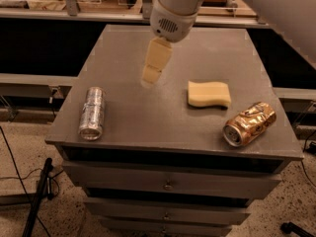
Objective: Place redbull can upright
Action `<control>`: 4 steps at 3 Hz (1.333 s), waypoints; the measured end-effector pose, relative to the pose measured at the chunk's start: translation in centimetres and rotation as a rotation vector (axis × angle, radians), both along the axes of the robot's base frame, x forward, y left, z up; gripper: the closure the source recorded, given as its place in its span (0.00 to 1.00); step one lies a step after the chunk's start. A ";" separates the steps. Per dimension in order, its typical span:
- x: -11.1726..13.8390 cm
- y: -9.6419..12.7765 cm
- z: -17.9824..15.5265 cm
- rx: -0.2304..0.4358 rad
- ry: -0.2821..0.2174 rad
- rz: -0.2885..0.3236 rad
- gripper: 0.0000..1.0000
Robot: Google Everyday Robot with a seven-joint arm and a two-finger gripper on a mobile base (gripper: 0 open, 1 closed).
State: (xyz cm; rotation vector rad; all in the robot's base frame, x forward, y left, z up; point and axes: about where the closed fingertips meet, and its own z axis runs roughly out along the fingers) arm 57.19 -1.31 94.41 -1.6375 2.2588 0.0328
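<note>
Flat grey worktop (207,43). The claw (149,78), cream and blocky, hangs over its middle; spread or pressed together, cannot tell. Cans: two. Redbull can (92,112), a slim undented silver cylinder, lies on its side left of the claw, toward the front edge. Crushed gold can (248,124) lies on its side, well right. One wavy yellow sponge (209,94) sits near the claw's right.
</note>
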 end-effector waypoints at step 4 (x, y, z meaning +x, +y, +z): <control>2.9 10.1 -3.8 -0.090 0.151 -0.480 0.00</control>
